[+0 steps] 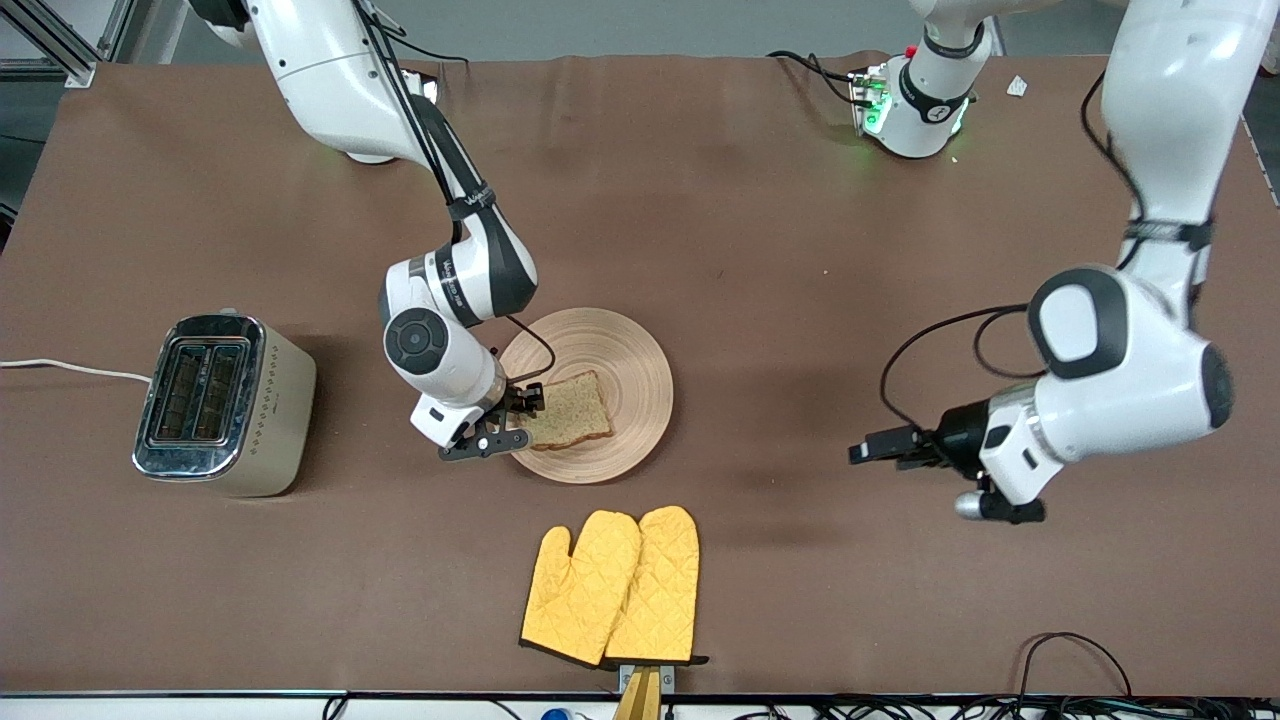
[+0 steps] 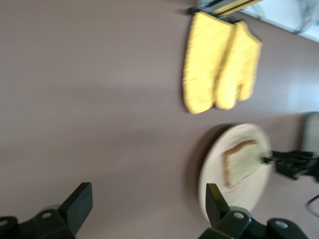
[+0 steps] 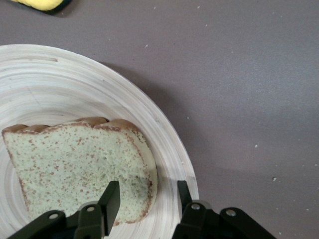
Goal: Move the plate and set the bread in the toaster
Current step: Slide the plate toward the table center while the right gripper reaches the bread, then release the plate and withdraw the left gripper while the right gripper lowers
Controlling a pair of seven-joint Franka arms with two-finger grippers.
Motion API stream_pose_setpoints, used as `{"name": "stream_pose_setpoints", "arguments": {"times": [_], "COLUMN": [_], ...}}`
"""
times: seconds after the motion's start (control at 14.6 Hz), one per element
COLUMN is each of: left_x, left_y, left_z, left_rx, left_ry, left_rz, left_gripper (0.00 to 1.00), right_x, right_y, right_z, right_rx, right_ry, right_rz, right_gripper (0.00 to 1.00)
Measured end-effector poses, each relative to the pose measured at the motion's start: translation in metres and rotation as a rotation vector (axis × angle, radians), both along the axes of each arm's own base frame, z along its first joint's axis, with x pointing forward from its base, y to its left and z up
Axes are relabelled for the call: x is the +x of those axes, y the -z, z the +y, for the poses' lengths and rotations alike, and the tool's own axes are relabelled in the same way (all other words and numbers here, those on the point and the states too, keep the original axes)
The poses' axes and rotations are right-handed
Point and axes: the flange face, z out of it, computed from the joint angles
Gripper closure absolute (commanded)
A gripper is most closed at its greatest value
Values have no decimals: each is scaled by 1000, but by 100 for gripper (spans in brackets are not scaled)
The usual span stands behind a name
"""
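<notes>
Speckled bread (image 1: 572, 411) on ringed wooden plate (image 1: 610, 345) | right gripper (image 1: 518, 418) jaws straddle crust | left gripper (image 1: 868, 449) jaws apart, empty

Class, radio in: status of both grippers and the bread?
Right gripper open, straddling bread edge on plate. Left gripper open, moving over bare table. Toaster slots unblocked; mitts out of the way.

Both arms (image 1: 1120, 340) were glossy white with dark grey joint caps (round ones) and thin black cables looping beside them. Each tool (image 1: 512, 420) had black metal fingers (image 3: 110, 199) with small silver screws at the base.
</notes>
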Motion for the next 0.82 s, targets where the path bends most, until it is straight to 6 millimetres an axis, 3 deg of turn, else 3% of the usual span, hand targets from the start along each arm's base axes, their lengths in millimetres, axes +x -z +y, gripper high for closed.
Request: {"name": "stream_pose_setpoints", "arguments": {"times": [0.21, 0.41, 0.62, 0.82], "left_x": [-34, -62, -79, -106], "left_y": [-84, -155, -203, -231], "left_z": [12, 51, 88, 109], "left_rx": [226, 370, 418, 462], "left_ry": [4, -15, -68, -41], "left_rz": [-7, -13, -63, -44], "left_gripper": [0, 0, 0, 0], "right_x": [0, -1, -1, -1], "right_y": [0, 1, 3, 7], "right_z": [0, 0, 0, 0], "right_rx": [1, 8, 12, 10], "right_ry": [0, 8, 15, 16], "right_rz": [0, 5, 10, 12], "right_gripper": [61, 63, 64, 65]}}
